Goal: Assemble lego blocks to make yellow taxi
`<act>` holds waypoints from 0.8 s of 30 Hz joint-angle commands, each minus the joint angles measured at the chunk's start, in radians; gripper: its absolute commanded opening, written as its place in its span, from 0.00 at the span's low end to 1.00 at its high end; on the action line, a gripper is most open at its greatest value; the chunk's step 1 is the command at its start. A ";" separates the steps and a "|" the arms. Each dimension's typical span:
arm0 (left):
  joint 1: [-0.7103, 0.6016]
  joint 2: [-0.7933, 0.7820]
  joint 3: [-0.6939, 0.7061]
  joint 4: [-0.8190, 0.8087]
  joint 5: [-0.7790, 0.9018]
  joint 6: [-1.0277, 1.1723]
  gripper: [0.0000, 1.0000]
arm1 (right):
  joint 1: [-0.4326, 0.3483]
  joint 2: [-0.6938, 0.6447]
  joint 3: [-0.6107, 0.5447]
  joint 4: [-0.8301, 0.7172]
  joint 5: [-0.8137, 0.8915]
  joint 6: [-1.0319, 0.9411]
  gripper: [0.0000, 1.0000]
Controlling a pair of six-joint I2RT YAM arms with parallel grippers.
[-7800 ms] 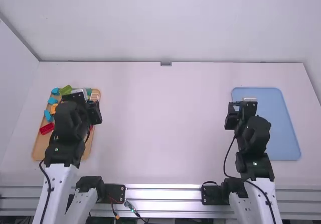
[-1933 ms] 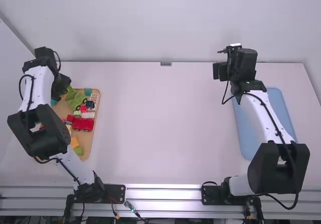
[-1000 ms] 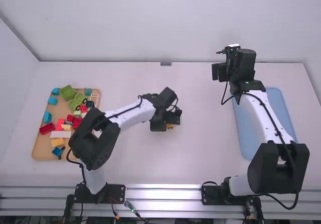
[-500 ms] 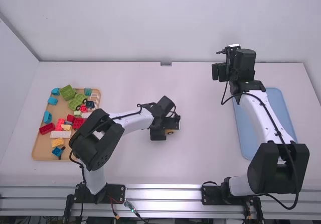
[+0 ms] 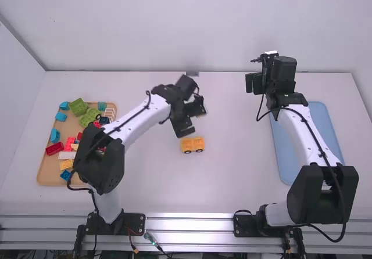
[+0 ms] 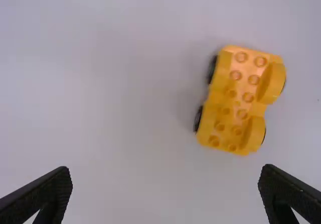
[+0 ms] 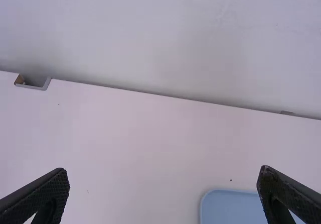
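L gripper (image 6: 167, 168) was open near yellow car base (image 6: 241, 101), R gripper (image 7: 164, 169) open well off it; misjudged height prob risked shoving it.

Left gripper (image 5: 193, 115), fingers (image 6: 42, 196) spread wide over the white table (image 6: 100, 108). A yellow wheeled base (image 6: 238, 101) stands at the gripper's six o'clock (twelve o'clock: away from the arm bases), studs (image 6: 235, 75) uppermost, dark wheels (image 6: 198, 118) flanking its body.

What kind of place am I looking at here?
Probably a robotics lab or test bench: two jointed arms mounted at a white table, with a wooden tray of toy blocks beside one.
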 commanded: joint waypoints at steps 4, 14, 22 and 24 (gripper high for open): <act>0.274 -0.053 0.165 -0.152 0.021 -0.530 0.99 | -0.001 0.010 0.030 0.000 0.000 0.002 0.99; 0.753 -0.052 0.024 -0.235 0.003 -0.904 0.99 | -0.001 0.010 0.030 0.016 0.000 0.002 0.99; 1.005 -0.052 -0.138 -0.151 0.021 -1.125 0.98 | -0.001 0.010 0.030 0.049 -0.008 0.005 0.99; 1.028 -0.052 -0.157 -0.140 0.002 -1.159 0.97 | 0.000 0.010 0.030 0.048 -0.006 0.005 0.99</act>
